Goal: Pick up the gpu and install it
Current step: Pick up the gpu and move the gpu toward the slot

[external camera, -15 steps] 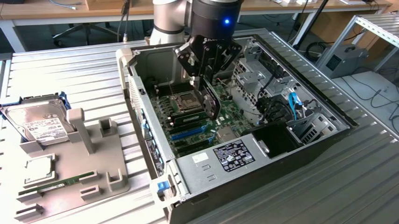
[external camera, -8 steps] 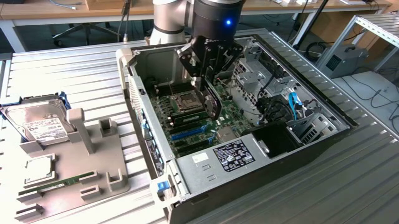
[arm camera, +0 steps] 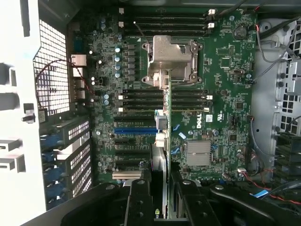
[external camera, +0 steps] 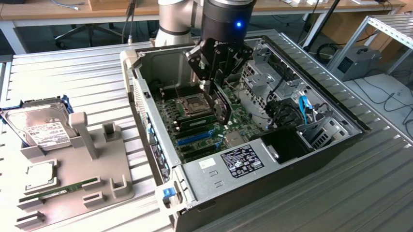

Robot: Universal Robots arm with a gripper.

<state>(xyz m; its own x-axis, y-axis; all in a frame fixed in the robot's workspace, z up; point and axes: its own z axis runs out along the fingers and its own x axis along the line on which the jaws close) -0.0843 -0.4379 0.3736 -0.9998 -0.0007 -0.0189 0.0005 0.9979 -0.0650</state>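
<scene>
The gpu (external camera: 223, 104), a slim black card, hangs on edge inside the open computer case (external camera: 335, 140), over the motherboard (external camera: 242, 116) beside the CPU socket (external camera: 193, 103). My gripper (external camera: 216, 83) is shut on the card's upper edge. In the wrist view the gpu (arm camera: 161, 157) appears edge-on as a thin strip running out from between the black fingers (arm camera: 140, 200). It lies above the expansion slots, near the blue slot (arm camera: 134, 130). The card's lower edge is above the board; I cannot tell whether it touches a slot.
A grey fixture (external camera: 116, 186) at the exterior view's left carries a hard drive (external camera: 38, 128), a CPU chip (external camera: 40, 175) and a green RAM stick (external camera: 61, 190). Inside the case are a drive cage (external camera: 258, 77), cables (external camera: 303, 108) and a labelled power supply (external camera: 237, 162).
</scene>
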